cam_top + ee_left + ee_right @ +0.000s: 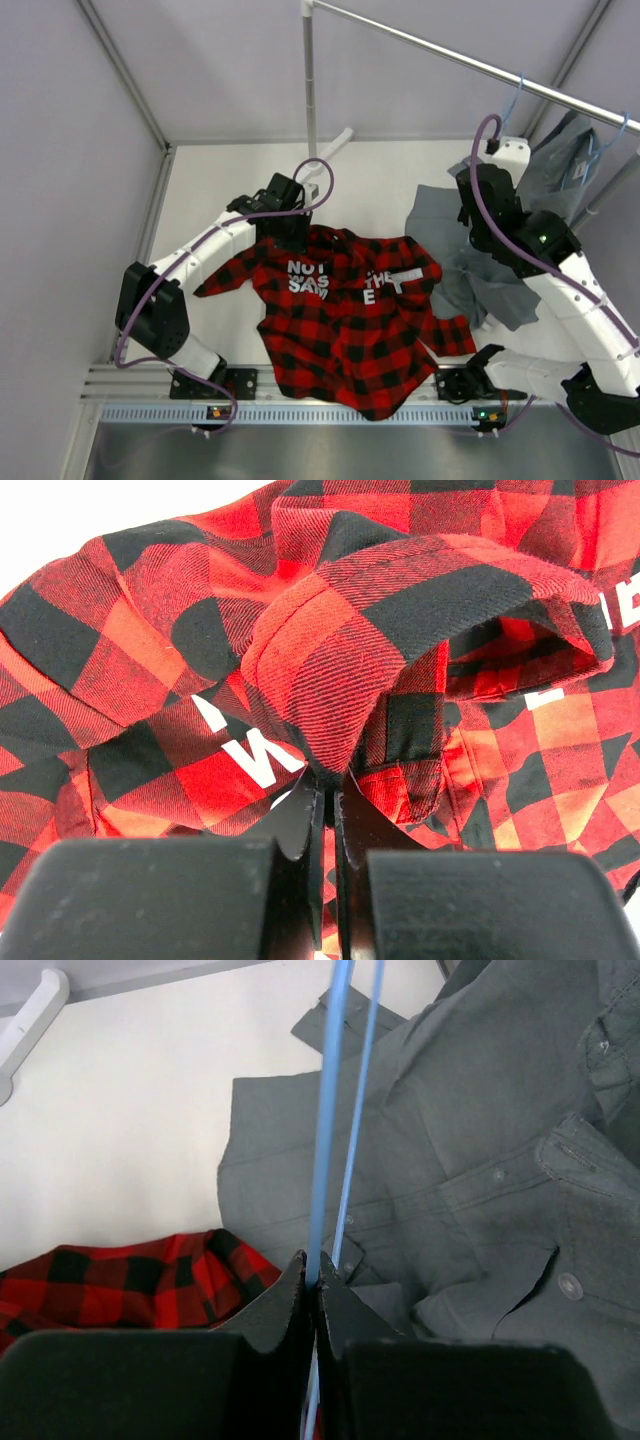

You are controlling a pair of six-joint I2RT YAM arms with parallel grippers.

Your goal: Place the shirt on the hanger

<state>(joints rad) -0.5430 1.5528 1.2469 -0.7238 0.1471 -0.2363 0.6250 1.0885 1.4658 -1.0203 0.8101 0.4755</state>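
Top view: the shirt point(345, 330) is lying spread on the table point(215, 190) between the two arm bases, with its white lettering facing up and its near edge reaching over the metal strip at the front.
Left wrist view: a raised fold of plaid near the lettering is bunching up just ahead of the fingers.
Left gripper point(325, 780): it is pressing its fingers together on that fold and pinching the shirt close to its white lettering.
Hanger point(325, 1110): two thin blue rods are running up and away from between the right fingers, well off to the right of the shirt.
Right gripper point(312, 1265): it is clamping fully closed on the thicker blue rod, with the thinner one passing just beside it.
Grey garment point(480, 1160): it is lying crumpled behind the rods, and its edge is touching a corner of the plaid.
Rail point(450, 55): it is slanting across the far right, above the right arm, with blue hooks hanging on it.
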